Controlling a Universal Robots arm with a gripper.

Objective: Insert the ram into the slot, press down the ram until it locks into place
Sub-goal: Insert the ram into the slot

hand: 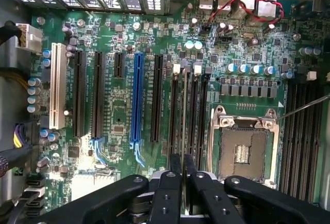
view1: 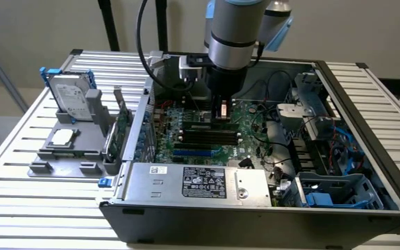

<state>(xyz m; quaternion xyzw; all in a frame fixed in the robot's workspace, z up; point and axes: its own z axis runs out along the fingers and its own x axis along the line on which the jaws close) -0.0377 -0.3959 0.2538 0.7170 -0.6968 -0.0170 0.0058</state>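
The ram [hand: 184, 115] shows edge-on as a thin line running along the black memory slots [hand: 202, 115] of the motherboard [hand: 124, 53], beside two white latches [hand: 177, 69]. My gripper [hand: 183, 164] has its two black fingers [hand: 170, 188] pressed close on either side of the stick. In the exterior view the gripper [view1: 221, 115] reaches straight down into the open computer case [view1: 366, 156], and the ram [view1: 201, 125] lies as a green strip along the farthest of the black slots [view1: 210, 138]. Whether it is fully seated is hard to tell.
An open CPU socket [hand: 242, 146] sits beside the slots, with a blue expansion slot [hand: 136, 100] and a white one [hand: 58, 84] on the other side. The power supply [view1: 193, 182], a drive cage [view1: 332, 190], an upright green card [view1: 121, 130] and a hard drive [view1: 71, 99] surround the board.
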